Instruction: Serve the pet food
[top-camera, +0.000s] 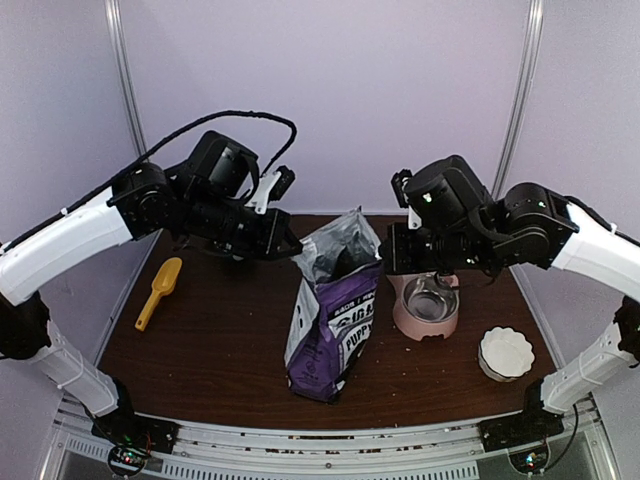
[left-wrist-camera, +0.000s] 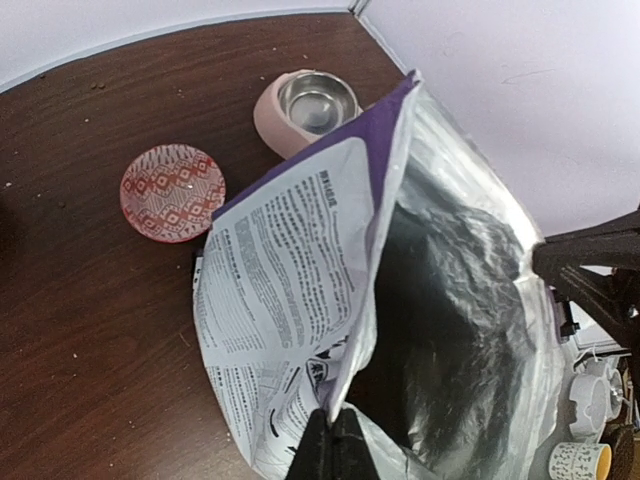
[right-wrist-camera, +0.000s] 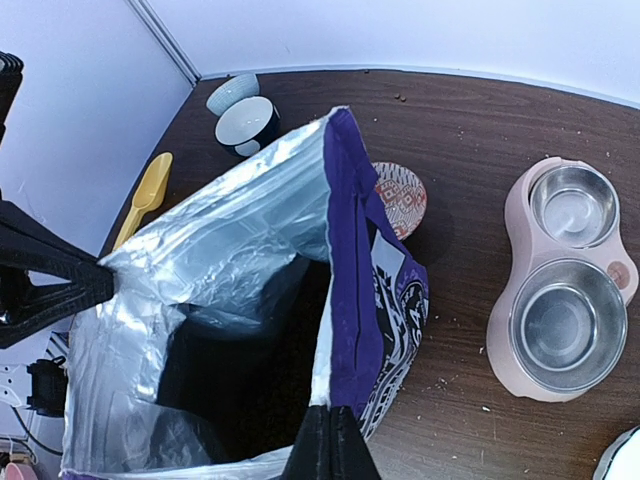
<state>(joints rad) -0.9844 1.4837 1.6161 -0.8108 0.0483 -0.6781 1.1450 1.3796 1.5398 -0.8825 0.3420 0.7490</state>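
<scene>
Counted on the desk (top-camera: 220, 340)
One purple bag (top-camera: 330, 320), one pink feeder (top-camera: 400, 318) with two steel bowls (right-wrist-camera: 568, 325), one yellow scoop (top-camera: 160, 290), one white dish (top-camera: 505, 352), one red patterned dish (left-wrist-camera: 172, 192), two small bowls (right-wrist-camera: 247, 122); one left hand (left-wrist-camera: 333, 445), one right hand (right-wrist-camera: 330, 445).

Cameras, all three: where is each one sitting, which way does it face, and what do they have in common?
Top external: high behind the bases, looking down on the table; both arms show, left gripper and right gripper at the food bag.
Left wrist: at the bag's rim, looking down into its mouth; own fingers pinch the rim.
Right wrist: at the opposite rim, looking in; own fingers pinch it.
Shared: both wrist views show the bag's dark inside and the pink feeder.
</scene>
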